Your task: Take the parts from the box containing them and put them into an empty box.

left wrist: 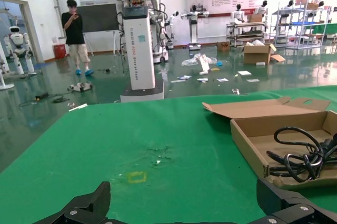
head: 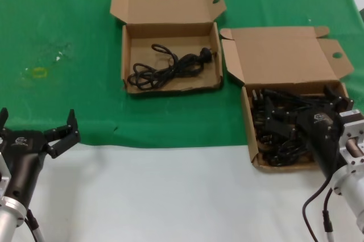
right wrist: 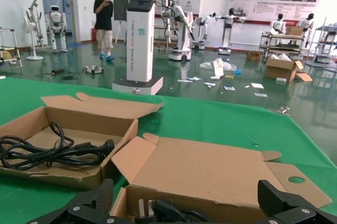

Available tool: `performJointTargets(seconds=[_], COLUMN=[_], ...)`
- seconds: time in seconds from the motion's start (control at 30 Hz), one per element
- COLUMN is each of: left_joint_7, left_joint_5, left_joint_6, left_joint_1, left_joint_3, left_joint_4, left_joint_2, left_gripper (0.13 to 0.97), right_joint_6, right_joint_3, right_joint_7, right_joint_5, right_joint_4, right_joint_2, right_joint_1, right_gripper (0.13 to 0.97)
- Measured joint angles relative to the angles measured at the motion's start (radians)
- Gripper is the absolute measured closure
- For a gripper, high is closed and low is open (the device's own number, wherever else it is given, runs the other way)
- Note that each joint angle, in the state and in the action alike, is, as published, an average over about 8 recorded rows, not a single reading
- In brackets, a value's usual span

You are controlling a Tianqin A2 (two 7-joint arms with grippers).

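Observation:
The squarish box [head: 248,131] with its tall lid [head: 284,54] stands at the right, holding a pile of black power cords [head: 276,131]. My right gripper [head: 307,110] is open, low over that pile and holding nothing; in the right wrist view [right wrist: 184,195] a plug [right wrist: 168,211] lies between the jaws, before the lid [right wrist: 210,171]. The wide low box [head: 124,54] at the back middle holds one coiled cord [head: 168,66]. My left gripper [head: 37,120] is open and empty at the near left, over the cloth's edge [left wrist: 184,197].
A green cloth [head: 68,26] covers the far table, with a yellow mark [head: 38,72] at the left. The near strip is white [head: 170,196]. In the left wrist view the wide box [left wrist: 253,140] lies far off to one side.

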State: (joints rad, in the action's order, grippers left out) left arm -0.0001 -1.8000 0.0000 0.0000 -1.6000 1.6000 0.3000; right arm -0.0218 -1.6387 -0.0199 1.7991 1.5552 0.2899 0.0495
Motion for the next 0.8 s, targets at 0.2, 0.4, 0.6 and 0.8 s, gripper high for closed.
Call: performJointTargets(seconds=[0.2, 0.4, 0.6, 0.8], left_joint_7=[0.000, 0.000, 0.000, 0.000], left_joint_5=[0.000, 0.000, 0.000, 0.000], left_joint_6=[0.000, 0.000, 0.000, 0.000], left_joint_1=[0.000, 0.000, 0.000, 0.000], left_joint_3=[0.000, 0.000, 0.000, 0.000], left_joint_4=[0.000, 0.000, 0.000, 0.000], left_joint_2=[0.000, 0.000, 0.000, 0.000], left_gripper=[0.132, 0.132, 0.132, 0.132], right_joint_6=[0.000, 0.000, 0.000, 0.000], right_joint_3=[0.000, 0.000, 0.000, 0.000], right_joint_7=[0.000, 0.000, 0.000, 0.000], right_joint_5=[0.000, 0.000, 0.000, 0.000], right_joint_4=[0.000, 0.000, 0.000, 0.000], right_joint_2=[0.000, 0.000, 0.000, 0.000], right_joint_1=[0.000, 0.000, 0.000, 0.000], right_gripper=[0.129, 0.129, 0.129, 0.129])
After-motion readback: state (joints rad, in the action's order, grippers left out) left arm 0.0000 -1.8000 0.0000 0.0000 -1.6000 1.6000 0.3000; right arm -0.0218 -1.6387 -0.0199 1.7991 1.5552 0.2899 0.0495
